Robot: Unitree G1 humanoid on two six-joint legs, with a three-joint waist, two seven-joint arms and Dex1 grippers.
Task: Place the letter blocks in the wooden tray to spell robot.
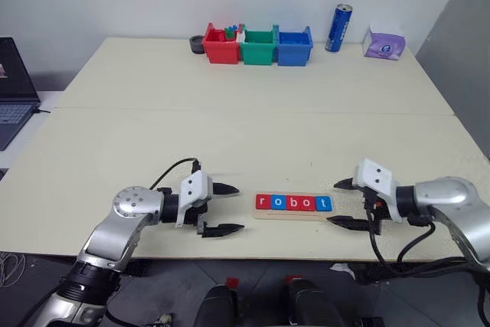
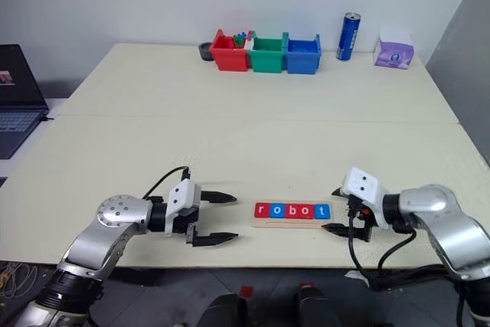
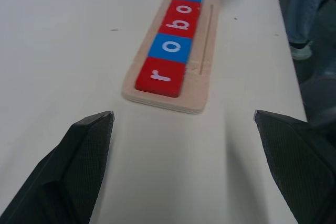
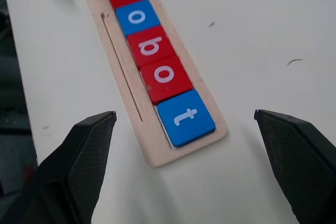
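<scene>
Wooden tray: long, light wood, lying flat near the front edge of the pale surface, between the two grippers. Thin groove along its near side.

Letter blocks: five flat square tiles seated in the tray in one row, edge to edge, reading r-o-b-o-t from the robot's left to right. Red r, blue o, red b, red o, blue t. White lowercase letters, all face up.

Left gripper: just left of the tray's r end, pointing toward it, black fingers spread wide, holding nothing, not touching the tray.

Right gripper: just right of the tray's t end, pointing toward it, fingers likewise spread wide apart, empty, clear of the tray.

Far edge of the surface, well apart from the tray: red bin with small coloured items inside, green bin, blue bin, side by side. Blue can upright to their right; purple tissue box further right. Small dark round object left of the red bin.

Laptop: open, at the far left beside the surface.
</scene>
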